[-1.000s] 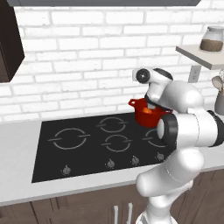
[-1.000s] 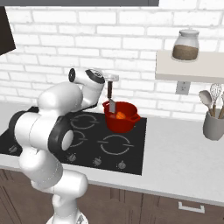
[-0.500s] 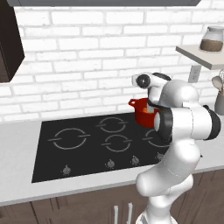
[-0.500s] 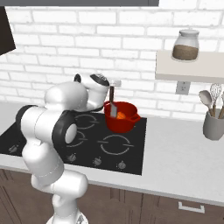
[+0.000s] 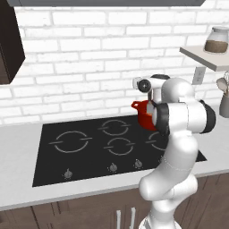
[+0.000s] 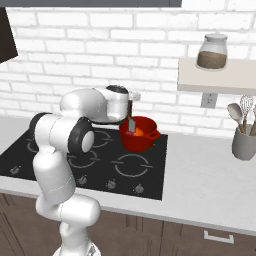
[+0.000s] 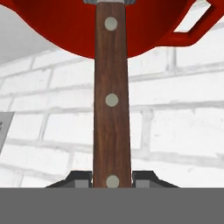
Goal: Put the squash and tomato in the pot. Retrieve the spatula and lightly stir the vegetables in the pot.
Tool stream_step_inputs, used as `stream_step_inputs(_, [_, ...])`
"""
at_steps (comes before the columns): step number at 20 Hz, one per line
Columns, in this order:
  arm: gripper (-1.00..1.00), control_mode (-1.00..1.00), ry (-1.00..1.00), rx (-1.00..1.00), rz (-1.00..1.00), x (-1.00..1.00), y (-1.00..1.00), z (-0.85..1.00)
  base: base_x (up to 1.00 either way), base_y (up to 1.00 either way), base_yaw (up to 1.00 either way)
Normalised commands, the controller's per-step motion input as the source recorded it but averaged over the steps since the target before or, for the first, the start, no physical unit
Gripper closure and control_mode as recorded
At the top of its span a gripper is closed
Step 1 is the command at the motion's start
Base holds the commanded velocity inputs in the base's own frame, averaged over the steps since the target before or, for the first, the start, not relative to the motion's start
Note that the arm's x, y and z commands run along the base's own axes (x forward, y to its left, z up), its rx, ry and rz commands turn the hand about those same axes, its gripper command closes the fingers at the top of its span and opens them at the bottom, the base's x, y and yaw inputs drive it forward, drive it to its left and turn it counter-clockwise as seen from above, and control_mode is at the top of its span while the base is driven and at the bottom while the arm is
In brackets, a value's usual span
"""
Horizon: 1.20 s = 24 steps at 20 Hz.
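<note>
The red pot (image 6: 134, 144) stands on the cooktop's back right burner and also shows in the left base view (image 5: 142, 117). My gripper (image 6: 130, 106) hangs over its left rim, shut on the spatula's brown wooden handle (image 7: 112, 100). The grey blade (image 6: 132, 125) reaches down inside the pot. In the hand view the riveted handle runs up from my gripper (image 7: 112, 178) to the pot (image 7: 61, 26). An orange vegetable lies in the pot. I cannot make out whether it is the squash or the tomato.
A grey utensil holder (image 6: 243, 143) with several tools stands on the counter at the right. Above it a wall shelf (image 6: 215, 83) carries a glass jar (image 6: 212, 52). The black cooktop (image 6: 145, 172) lies in front, and a dark cabinet (image 5: 10, 42) hangs at the left.
The hand has shifted towards the pot and sunk a little with the spatula, so the blade sits deeper inside. The elbow has swung round. The pot has stayed put.
</note>
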Motion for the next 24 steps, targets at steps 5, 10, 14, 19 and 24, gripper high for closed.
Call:
stream_step_inputs(5, [1.00, -1.00, -0.05, 0.00, 0.00, 0.19, 0.00, -0.48, 0.00, 0.00, 0.00])
stream_step_inputs(10, [1.00, -1.00, -0.01, 0.00, 0.00, 0.25, -0.01, -0.45, 0.00, 0.00, 0.00])
stream_step_inputs(14, [1.00, -1.00, 0.00, 0.00, 0.00, 0.17, -0.08, -0.31, 0.00, 0.00, 0.00])
stream_step_inputs(19, [1.00, -1.00, -0.01, 0.04, 0.00, 0.12, -0.08, 0.01, 0.00, 0.00, 0.00])
stream_step_inputs(24, [1.00, -1.00, 0.10, 0.15, 0.01, -0.01, 0.23, -0.01, 0.00, 0.00, 0.00])
